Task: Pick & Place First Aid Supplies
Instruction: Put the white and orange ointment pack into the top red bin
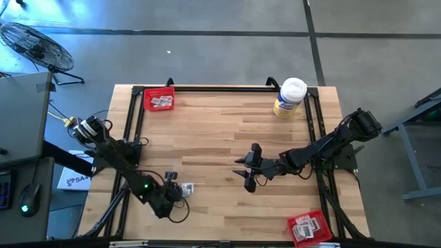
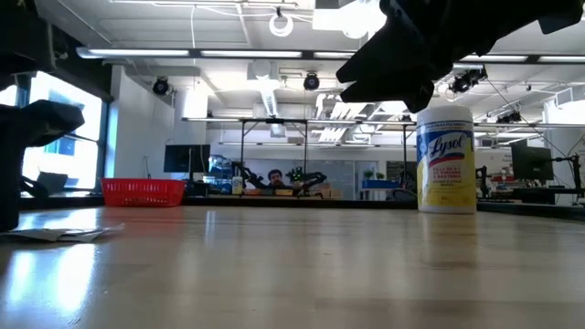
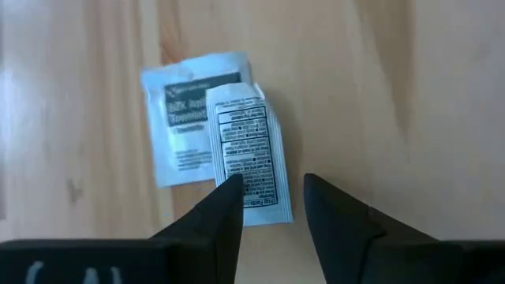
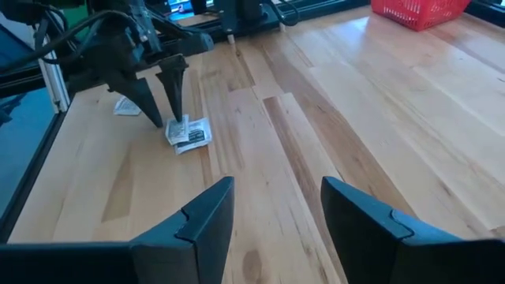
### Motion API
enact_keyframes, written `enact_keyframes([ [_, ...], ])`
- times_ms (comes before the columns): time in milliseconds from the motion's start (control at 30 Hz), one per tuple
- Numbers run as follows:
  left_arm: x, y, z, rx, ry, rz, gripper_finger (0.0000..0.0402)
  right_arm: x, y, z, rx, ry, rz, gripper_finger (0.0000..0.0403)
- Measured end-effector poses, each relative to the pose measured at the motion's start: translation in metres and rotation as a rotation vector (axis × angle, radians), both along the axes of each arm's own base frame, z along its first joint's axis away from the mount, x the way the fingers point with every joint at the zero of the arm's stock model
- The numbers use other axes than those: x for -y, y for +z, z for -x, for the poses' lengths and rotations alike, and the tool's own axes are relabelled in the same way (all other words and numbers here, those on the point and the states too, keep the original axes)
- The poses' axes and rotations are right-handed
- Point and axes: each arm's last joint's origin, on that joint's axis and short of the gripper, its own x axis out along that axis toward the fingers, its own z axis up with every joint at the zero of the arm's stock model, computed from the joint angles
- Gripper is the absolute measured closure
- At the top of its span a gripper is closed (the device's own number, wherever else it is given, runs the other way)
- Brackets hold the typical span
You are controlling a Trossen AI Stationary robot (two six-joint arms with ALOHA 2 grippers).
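Two small white-and-grey packets lie flat on the wood near the table's near-left corner, one overlapping the other; they also show as the packets in the right wrist view. Another packet lies just beyond. My left gripper is open and points down at the pair, seen as the left gripper from above. My right gripper hangs open over the table's middle, away from any packet. More packets sit in two red trays. My left gripper comes from above, pointing down. One fingertip stands over the near edge of the upper packet and the other over bare wood. I cannot tell whether it touches the packet. Both packets lie flat on the table.
A red tray with packets sits at the far-left corner and another red tray at the near-right corner. A white-lidded, yellow-labelled tub stands at the far right. A black frame rail runs along the table's sides.
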Motion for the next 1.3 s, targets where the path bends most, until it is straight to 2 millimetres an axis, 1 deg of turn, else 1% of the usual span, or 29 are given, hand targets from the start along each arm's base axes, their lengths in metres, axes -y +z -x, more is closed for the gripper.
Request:
enact_keyframes([
  [300,0.004,0.003,0.006,-0.182,-0.056,0.150,0.0297,0.000,0.000,0.000,0.002,-0.001,-0.003,0.0219],
  [433,0.004,0.007,0.006,-0.199,-0.063,0.137,0.0315,0.000,0.000,0.000,0.002,-0.001,-0.004,0.0217],
  [533,0.004,0.007,0.005,-0.190,-0.073,0.115,0.0331,0.000,0.000,0.000,0.002,-0.001,-0.004,0.0218],
  [700,0.002,0.006,0.006,-0.190,-0.032,0.089,0.0349,0.000,0.000,0.000,0.002,-0.001,-0.003,0.0218],
  [833,0.005,0.016,0.002,-0.184,-0.018,0.095,0.0341,0.000,0.000,0.000,0.001,0.000,-0.002,0.0218],
  [933,0.011,0.029,-0.003,-0.152,-0.013,0.093,0.0328,0.000,0.000,0.000,0.000,0.000,-0.001,0.0219],
  [1067,0.012,0.036,-0.007,-0.124,0.000,0.073,0.0307,0.000,0.000,0.000,0.000,0.000,-0.002,0.0217],
  [1167,0.013,0.035,-0.008,-0.089,0.008,0.074,0.0295,0.000,0.000,0.000,0.000,0.000,-0.001,0.0219],
  [1300,0.016,0.026,-0.010,-0.063,-0.005,0.037,0.0291,0.000,0.000,0.000,-0.002,0.001,-0.001,0.0218],
])
